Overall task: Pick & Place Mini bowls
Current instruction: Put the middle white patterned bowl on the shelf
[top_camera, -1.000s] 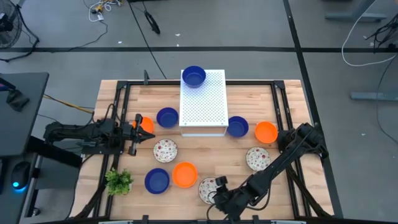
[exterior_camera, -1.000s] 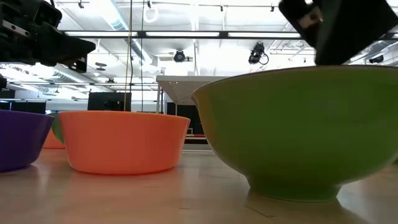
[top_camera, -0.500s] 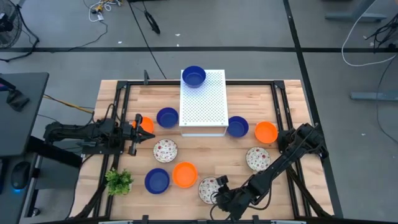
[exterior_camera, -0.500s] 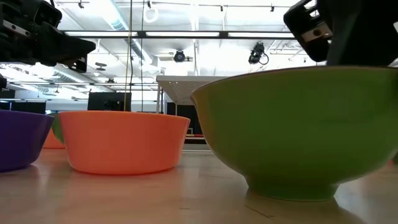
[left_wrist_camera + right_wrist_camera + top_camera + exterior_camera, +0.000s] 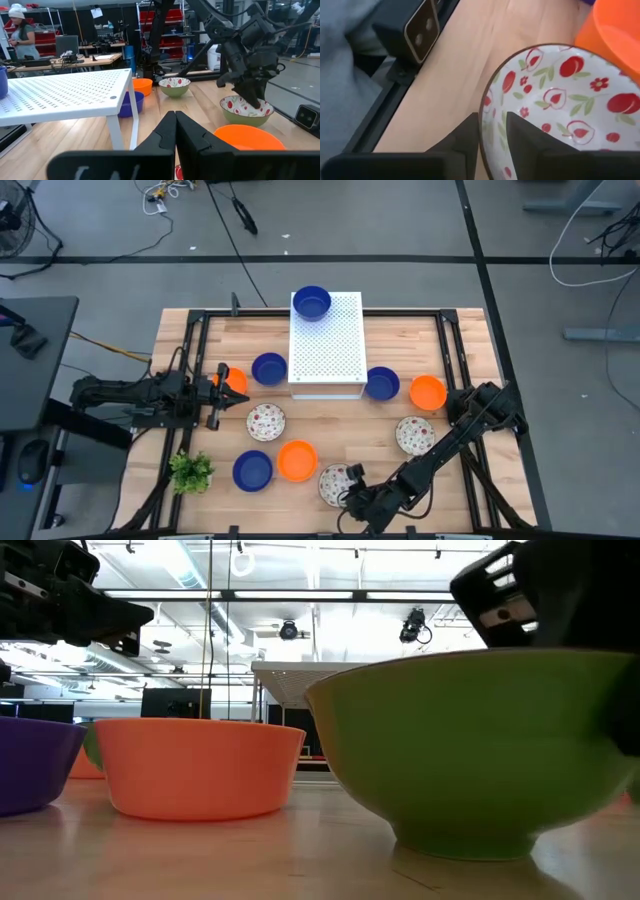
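1. The right gripper (image 5: 352, 477) is at the front edge of the counter (image 5: 470, 360), set on the speckled bowl (image 5: 335, 483) that sits just beside an orange bowl (image 5: 297, 460).
2. In the right wrist view the two fingers (image 5: 465, 137) straddle the bowl's rim, one inside and one outside. They are closing on the rim, not yet gripping the speckled bowl.
3. In the low view the bowl's base appears to rest on the counter; I judge it not yet lifted.
4. The left gripper (image 5: 216, 392) waits at the left side of the counter, near a half-hidden orange bowl (image 5: 234, 379). Its fingers lie pressed together, holding nothing.
5. Other bowls lie spread over the counter: one blue bowl (image 5: 312, 302) sits on the white board (image 5: 330, 355), the rest on the wood around it. A green plant (image 5: 190, 471) stands at the front left.
6. Handling judgement: the bowl looks rigid, light and smooth-glazed, so it may be slippery and could chip if dropped.
7. The rim is the only practical hold. A one-sided pinch may let the bowl tilt, so a firm grip and a level, slow lift are advised.
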